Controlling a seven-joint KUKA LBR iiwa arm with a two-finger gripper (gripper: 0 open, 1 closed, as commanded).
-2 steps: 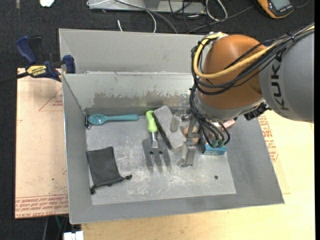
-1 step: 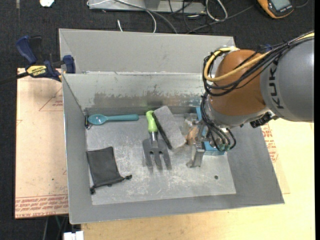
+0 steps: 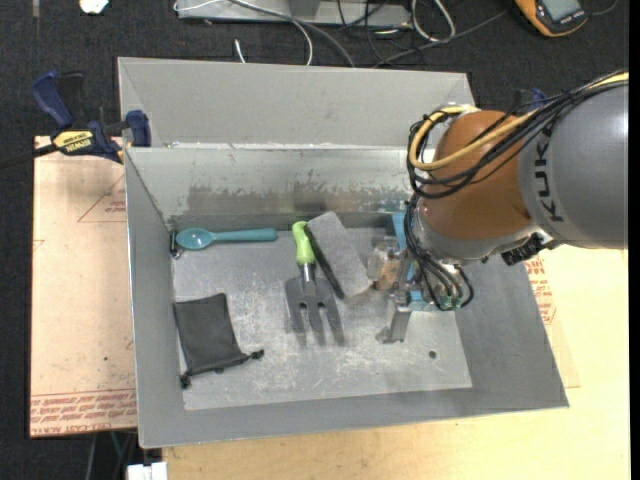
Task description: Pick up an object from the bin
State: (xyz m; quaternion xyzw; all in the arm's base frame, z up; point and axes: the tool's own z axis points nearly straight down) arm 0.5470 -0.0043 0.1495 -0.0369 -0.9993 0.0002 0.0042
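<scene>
My gripper [image 3: 395, 326] hangs low over the right-middle of the bin floor, under the arm's orange cover, with bare floor below its tip. Left of it lies a small hand fork [image 3: 314, 306] with grey tines and a green handle, tines pointing toward the front. A grey rectangular block [image 3: 335, 252] lies tilted just right of the fork's handle. A small tan thing [image 3: 383, 266] sits just behind the gripper, partly hidden by the wrist. Nothing shows in the gripper.
A teal spoon [image 3: 224, 235] lies along the back wall at the left. A black fabric pouch [image 3: 207, 333] with a short cord lies at the front left. The arm covers the bin's back right corner.
</scene>
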